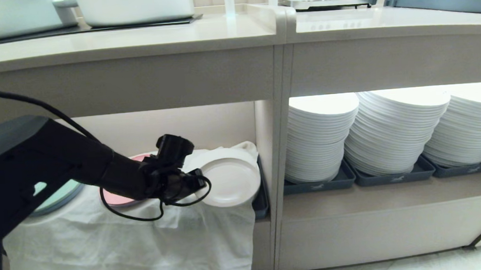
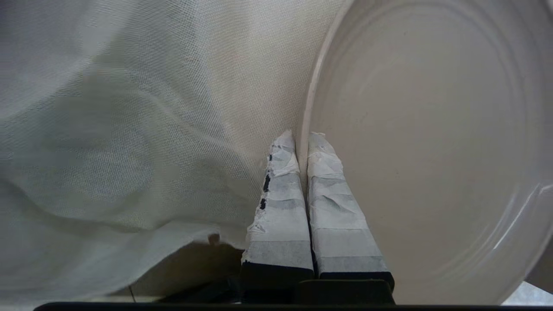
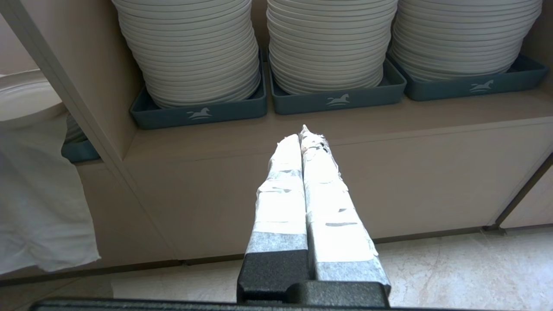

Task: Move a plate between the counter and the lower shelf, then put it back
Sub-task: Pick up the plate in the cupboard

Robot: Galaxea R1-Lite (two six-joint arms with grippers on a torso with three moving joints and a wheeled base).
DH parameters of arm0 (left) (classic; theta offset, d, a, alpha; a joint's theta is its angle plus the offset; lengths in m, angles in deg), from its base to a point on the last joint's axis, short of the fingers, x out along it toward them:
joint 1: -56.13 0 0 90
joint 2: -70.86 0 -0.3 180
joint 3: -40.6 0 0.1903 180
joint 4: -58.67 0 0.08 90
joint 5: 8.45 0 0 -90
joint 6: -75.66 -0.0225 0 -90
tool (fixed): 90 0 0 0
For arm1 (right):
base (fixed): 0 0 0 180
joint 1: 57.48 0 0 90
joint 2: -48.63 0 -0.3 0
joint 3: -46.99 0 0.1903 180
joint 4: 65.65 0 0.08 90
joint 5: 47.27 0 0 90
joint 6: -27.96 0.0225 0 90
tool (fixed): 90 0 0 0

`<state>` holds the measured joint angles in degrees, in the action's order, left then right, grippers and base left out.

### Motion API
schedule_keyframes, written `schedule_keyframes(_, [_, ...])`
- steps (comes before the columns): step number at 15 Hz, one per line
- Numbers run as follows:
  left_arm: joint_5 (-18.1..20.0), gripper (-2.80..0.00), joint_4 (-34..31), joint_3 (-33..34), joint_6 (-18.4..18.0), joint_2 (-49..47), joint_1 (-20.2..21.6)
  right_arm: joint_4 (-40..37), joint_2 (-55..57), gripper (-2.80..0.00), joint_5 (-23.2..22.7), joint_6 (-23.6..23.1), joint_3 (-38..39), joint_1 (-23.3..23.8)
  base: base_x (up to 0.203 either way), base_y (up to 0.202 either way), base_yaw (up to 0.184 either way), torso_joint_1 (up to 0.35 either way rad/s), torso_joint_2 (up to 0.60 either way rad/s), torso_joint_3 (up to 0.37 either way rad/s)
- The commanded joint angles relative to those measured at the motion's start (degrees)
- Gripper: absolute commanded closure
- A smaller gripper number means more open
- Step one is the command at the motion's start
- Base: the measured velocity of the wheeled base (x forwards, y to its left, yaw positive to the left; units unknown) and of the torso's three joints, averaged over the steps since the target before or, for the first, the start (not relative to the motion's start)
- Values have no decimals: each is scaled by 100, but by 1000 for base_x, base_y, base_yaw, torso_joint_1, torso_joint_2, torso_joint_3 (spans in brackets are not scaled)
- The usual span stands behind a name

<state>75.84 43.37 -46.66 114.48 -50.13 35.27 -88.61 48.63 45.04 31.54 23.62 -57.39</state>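
Cloth-draped lower shelf (image 1: 207,124), white plate (image 1: 118,199), left end effector (image 1: 193,184) pinching plate (image 1: 230,180)

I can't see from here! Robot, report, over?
Left gripper shut on the plate rim, at the lower shelf. Right gripper shut, idle. White cloth draped underneath.

Head: low, facing shelves. Left wrist: very close on the plate (image 2: 432,151) and cloth (image 2: 129,129). Right wrist: farther back, sharing plate stacks (image 3: 328,43) with head.

floor: pale marbled tiles (image 3: 453,268) | furniture: beige shelving unit (image 1: 285,157) | bay: white plate stacks (image 1: 392,131) in dark trays (image 1: 391,178)
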Motion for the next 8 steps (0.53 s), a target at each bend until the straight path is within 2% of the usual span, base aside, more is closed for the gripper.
schedule_keyframes(1, [-1,0,-30,-1,76,176,18,2,0,0,-2,3,0,-1,0,0,0,0,0,0])
schedule_keyframes(8, [66,0,-165,415,393,528,20,2,0,0,-2,3,0,-1,0,0,0,0,0,0])
